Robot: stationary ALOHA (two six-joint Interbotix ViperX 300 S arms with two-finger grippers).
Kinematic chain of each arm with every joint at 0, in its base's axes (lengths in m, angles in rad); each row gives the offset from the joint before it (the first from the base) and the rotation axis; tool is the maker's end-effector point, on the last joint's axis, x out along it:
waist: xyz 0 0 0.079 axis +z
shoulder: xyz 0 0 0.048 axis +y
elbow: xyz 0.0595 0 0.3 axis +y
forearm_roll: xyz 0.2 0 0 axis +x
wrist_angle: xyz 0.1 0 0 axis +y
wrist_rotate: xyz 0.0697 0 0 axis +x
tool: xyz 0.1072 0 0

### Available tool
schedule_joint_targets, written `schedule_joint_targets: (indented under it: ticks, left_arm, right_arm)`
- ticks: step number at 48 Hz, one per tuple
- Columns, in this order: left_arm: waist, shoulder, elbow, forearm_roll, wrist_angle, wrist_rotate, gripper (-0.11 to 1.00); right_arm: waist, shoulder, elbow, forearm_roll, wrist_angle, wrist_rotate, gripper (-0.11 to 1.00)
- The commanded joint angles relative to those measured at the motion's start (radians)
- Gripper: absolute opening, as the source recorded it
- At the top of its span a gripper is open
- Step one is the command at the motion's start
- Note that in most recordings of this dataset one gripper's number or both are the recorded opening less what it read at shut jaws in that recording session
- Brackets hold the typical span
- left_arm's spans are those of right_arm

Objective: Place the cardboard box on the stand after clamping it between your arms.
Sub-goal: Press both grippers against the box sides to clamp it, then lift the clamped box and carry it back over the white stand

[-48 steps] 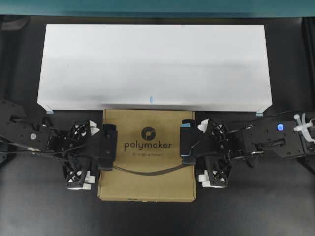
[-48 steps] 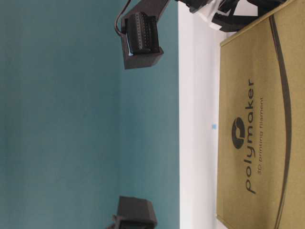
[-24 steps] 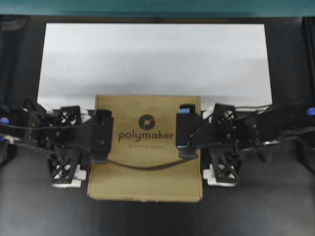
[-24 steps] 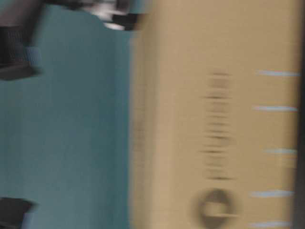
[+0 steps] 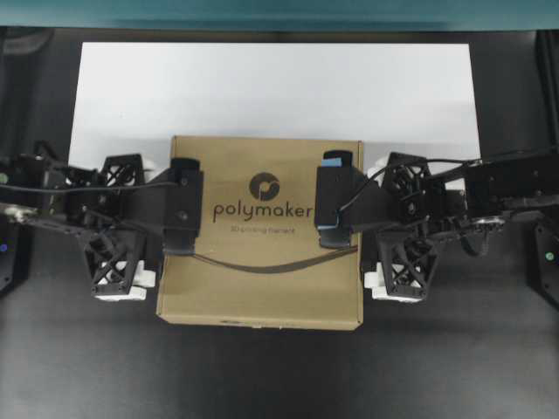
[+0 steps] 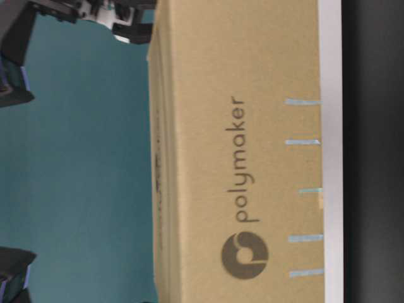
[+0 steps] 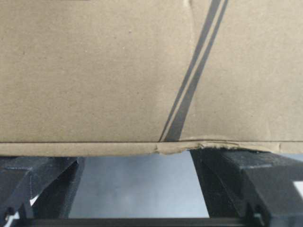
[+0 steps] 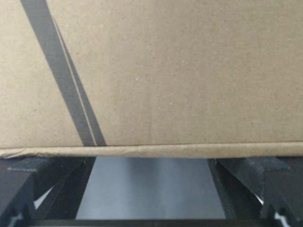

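The cardboard box [image 5: 262,236], brown with a round logo and "polymaker", is clamped between my two arms. Its far half is held in the air over the front of the white stand [image 5: 262,87]. My left gripper [image 5: 155,225] presses on its left side and my right gripper [image 5: 367,229] on its right side, both open with their fingers spread along the box wall. In the left wrist view the box side [image 7: 118,71] fills the top, above my spread fingers [image 7: 236,175]. The right wrist view shows the opposite box side [image 8: 165,71]. In the table-level view the box [image 6: 240,126] is held at the stand's edge [image 6: 331,63]; contact is unclear.
The black table [image 5: 262,375] lies in front of the stand and at both sides. A teal wall [image 6: 82,158] stands behind. Black arm bases sit at the far left [image 5: 13,253] and far right [image 5: 546,262] edges.
The box has gone from the table in front of the stand to being held in the air partly over it. Both arms have moved away from the front edge with it, still pressed on its sides.
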Motion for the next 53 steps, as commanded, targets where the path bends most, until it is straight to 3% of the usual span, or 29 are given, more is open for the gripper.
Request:
schedule_joint_targets:
  ticks: [1, 11, 25, 41, 53]
  left_arm:
    - [0.043, 0.011, -0.106, 0.005, -0.043, 0.009, 0.79]
    - [0.097, 0.043, -0.135, 0.005, -0.043, 0.037, 0.79]
    - [0.201, 0.081, -0.189, 0.005, -0.038, 0.152, 0.79]
    - [0.331, 0.143, -0.210, 0.005, -0.025, 0.219, 0.79]
    - [0.431, 0.213, -0.195, 0.005, -0.029, 0.308, 0.79]
  right_arm:
    - [-0.048, 0.026, -0.031, 0.003, -0.129, -0.008, 0.83]
    - [-0.112, 0.040, -0.048, 0.032, -0.138, -0.100, 0.83]
    - [-0.207, 0.067, -0.067, 0.106, -0.135, -0.278, 0.83]
    - [-0.351, 0.121, -0.087, 0.133, -0.143, -0.425, 0.83]
    - [-0.445, 0.173, -0.123, 0.140, -0.141, -0.526, 0.83]
